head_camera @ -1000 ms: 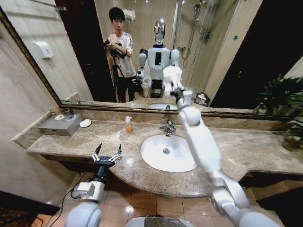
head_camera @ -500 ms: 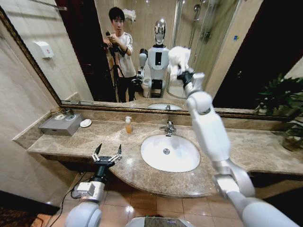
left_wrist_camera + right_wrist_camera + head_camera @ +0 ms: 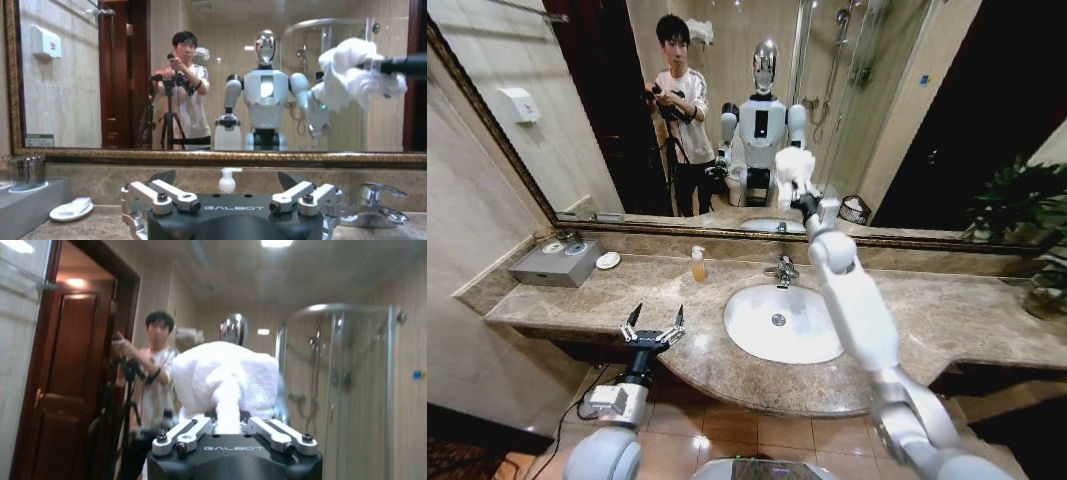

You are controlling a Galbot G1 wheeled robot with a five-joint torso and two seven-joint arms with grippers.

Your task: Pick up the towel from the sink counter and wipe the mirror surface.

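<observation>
Room: hotel-style bathroom; long mottled marble sink counter [image 3: 947, 320] serves as the table, white basin [image 3: 779, 325] and chrome tap [image 3: 783, 270] at its middle, wall-wide mirror [image 3: 577, 120] behind.
Towel position: the towel [image 3: 793, 168] is off the table, raised against the mirror glass above the tap, bunched into a white wad.
Right gripper: right gripper [image 3: 231, 429] is stretched up to the mirror; its fingers [image 3: 187, 432] are closed narrowly on a pinched tail of the towel, most of the cloth ballooning out ahead of them.
Left gripper: left gripper [image 3: 653, 327] hangs idle just off the table's front edge, left of the basin, fingers [image 3: 163, 192] spread wide, holding nothing.
Handling: judged light, soft, limp terry; no breakage risk. It will drape and fold over rather than push flat, so the wad needs to sit between fingers and glass.
Hold point: the present pinch on a gathered fold looks sound; a deeper bite into the bulk would likely resist drag across the glass better.
Risk: friction on the mirror may tug the tail loose.
Other items: soap bottle [image 3: 697, 264], grey box [image 3: 557, 262] and white dish [image 3: 608, 260] on the table, the dish right beside the box.
</observation>
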